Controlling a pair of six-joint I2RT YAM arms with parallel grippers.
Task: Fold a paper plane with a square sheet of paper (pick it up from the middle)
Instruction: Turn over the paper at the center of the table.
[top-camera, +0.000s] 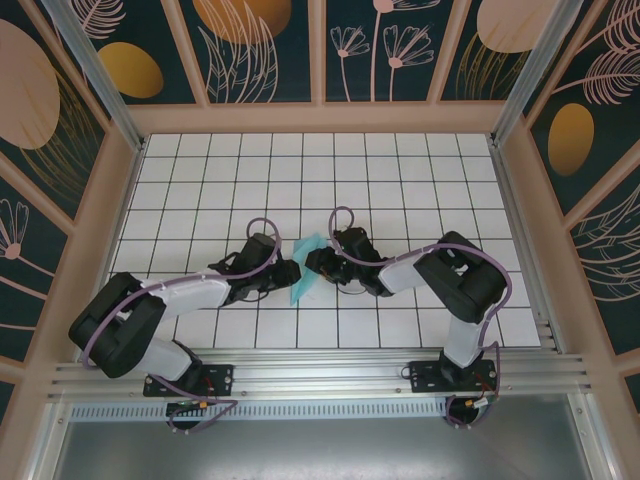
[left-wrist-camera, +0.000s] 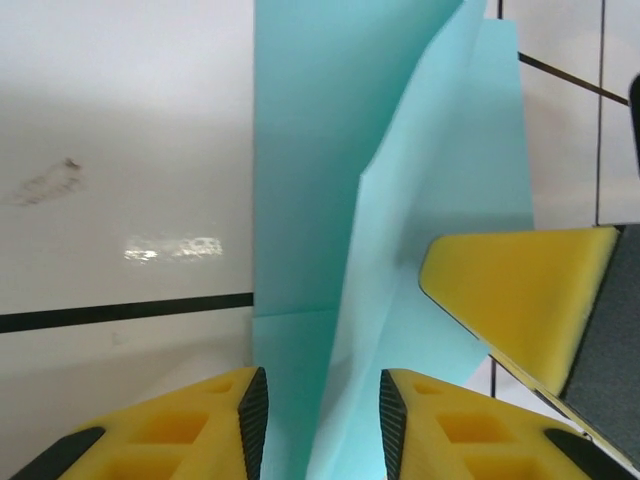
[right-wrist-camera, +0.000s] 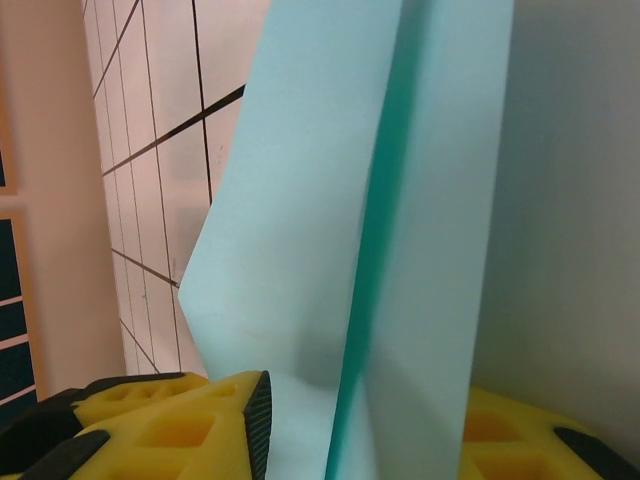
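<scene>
The square sheet of paper (top-camera: 306, 268) is a creased, long turquoise shape standing between my two grippers at the middle of the tiled floor. In the left wrist view a raised flap of the paper (left-wrist-camera: 400, 200) runs up between the jaws of my left gripper (left-wrist-camera: 322, 425), which stand apart and do not press it. In the right wrist view the paper (right-wrist-camera: 400, 200) shows two flaps meeting in a dark crease. My right gripper (right-wrist-camera: 365, 430) is part open around their lower end, and its right pad is hidden behind the paper. One yellow finger (left-wrist-camera: 520, 300) of the right gripper rests beside the paper's right flap.
White tiles with black lines (top-camera: 400, 180) stretch away behind the grippers. Wooden frame walls (top-camera: 320, 118) enclose the floor on three sides, and an aluminium rail (top-camera: 320, 375) with both arm bases runs along the near edge.
</scene>
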